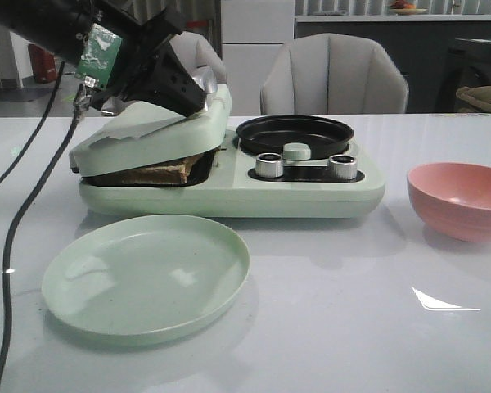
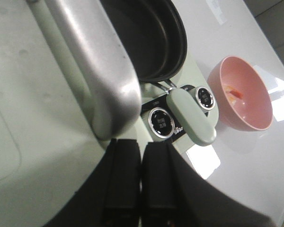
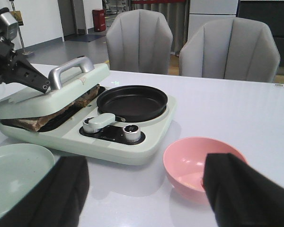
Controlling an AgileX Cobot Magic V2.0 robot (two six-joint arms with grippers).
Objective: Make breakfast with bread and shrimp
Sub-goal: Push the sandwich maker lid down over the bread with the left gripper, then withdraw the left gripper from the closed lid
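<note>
The bread lies inside the pale green sandwich press, its brown edge showing under the half-lowered lid; it also shows in the right wrist view. My left gripper is shut, its tips resting on the lid next to the silver handle. One small orange shrimp lies in the pink bowl. My right gripper is open and empty above the table, the pink bowl just ahead of its right finger. It is out of the front view.
A black pan sits on the press's right half, with two silver knobs and the pan's green handle in front. An empty green plate lies at the front left. A black cable trails along the left edge. Chairs stand behind.
</note>
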